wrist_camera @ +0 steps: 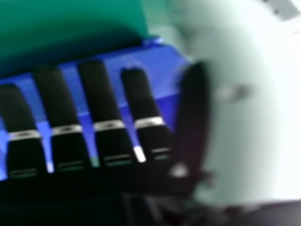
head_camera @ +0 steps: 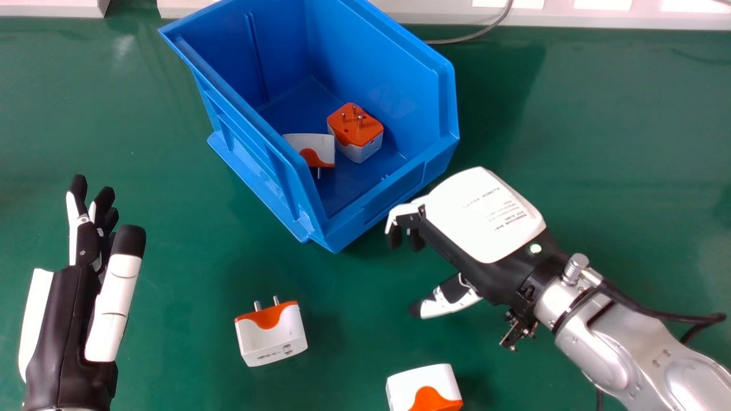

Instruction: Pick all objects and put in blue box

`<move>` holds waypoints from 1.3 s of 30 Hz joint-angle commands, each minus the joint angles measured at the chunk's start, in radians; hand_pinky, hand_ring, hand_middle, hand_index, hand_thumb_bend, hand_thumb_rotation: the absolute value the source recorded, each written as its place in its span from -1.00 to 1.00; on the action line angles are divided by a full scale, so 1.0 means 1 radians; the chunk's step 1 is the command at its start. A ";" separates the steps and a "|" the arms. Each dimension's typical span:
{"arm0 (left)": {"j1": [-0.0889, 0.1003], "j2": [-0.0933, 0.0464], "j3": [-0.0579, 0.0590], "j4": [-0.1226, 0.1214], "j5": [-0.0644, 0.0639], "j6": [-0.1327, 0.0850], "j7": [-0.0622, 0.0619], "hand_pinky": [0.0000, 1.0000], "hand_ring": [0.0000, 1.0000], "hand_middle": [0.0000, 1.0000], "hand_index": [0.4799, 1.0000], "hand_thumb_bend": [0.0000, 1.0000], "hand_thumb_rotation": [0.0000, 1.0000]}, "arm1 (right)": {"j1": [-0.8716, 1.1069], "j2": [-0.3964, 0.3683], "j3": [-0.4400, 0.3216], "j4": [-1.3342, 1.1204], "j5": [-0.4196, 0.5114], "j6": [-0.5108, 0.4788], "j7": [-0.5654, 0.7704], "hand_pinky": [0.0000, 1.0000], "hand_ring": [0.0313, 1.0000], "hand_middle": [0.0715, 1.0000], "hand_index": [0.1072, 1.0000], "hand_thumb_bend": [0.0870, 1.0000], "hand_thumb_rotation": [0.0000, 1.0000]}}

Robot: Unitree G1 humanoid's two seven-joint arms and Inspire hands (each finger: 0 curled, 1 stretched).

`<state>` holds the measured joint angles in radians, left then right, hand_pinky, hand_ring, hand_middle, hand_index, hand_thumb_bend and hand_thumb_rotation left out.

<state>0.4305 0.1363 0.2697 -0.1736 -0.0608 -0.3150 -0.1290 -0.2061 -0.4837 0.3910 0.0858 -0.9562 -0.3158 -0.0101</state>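
Silver right forearm: small screws, black cable at head view's four o'clock
Black-and-white right hand: rounded white plate, printed

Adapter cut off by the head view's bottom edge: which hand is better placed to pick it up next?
Probably the right: the right hand is nearer the adapter and beside the blue box; the left hand is farther off.

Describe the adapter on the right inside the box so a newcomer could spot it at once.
A big blue box stands on the green table. Inside it, in the head view, the right adapter sits orange face up, metal pins pointing upward. That sets it apart from the left adapter beside it, which shows mostly white from above.
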 commanded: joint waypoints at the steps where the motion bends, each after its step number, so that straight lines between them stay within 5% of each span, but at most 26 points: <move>1: 0.010 -0.001 0.002 -0.023 0.001 -0.009 0.009 1.00 1.00 1.00 1.00 0.55 0.87 | 0.011 -0.024 -0.013 -0.066 0.039 -0.004 0.046 0.41 0.66 0.70 0.69 0.52 0.37; 7: -0.003 -0.001 -0.004 -0.033 0.006 0.008 0.014 1.00 1.00 1.00 1.00 0.51 0.85 | 0.045 -0.047 -0.036 -0.140 0.113 0.010 0.143 0.53 0.74 0.79 0.78 0.69 0.31; 14: -0.038 0.002 -0.010 0.003 0.017 0.006 0.023 1.00 1.00 1.00 1.00 0.51 0.83 | 0.107 -0.100 -0.066 -0.206 0.119 -0.003 0.173 0.54 0.74 0.79 0.77 0.78 0.36; 24: -0.098 0.006 -0.011 0.108 0.023 -0.031 0.029 1.00 1.00 1.00 1.00 0.51 0.79 | 0.162 -0.104 -0.067 -0.262 0.090 -0.004 0.189 0.46 0.66 0.74 0.69 0.87 0.38; 30: -0.104 0.000 -0.017 0.100 0.020 -0.022 0.031 1.00 1.00 1.00 1.00 0.51 0.78 | 0.206 -0.107 -0.048 -0.254 0.051 -0.020 0.152 0.39 0.60 0.68 0.63 0.85 0.28; 39: -0.121 0.006 -0.013 0.129 0.021 -0.033 0.033 1.00 1.00 1.00 1.00 0.42 0.76 | 0.241 -0.084 -0.005 -0.211 0.041 -0.025 0.149 0.38 0.60 0.67 0.64 0.87 0.22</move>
<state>0.3101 0.1343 0.2533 -0.0380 -0.0399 -0.3236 -0.1044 0.0332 -0.5752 0.3768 -0.1273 -0.9140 -0.3279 0.1617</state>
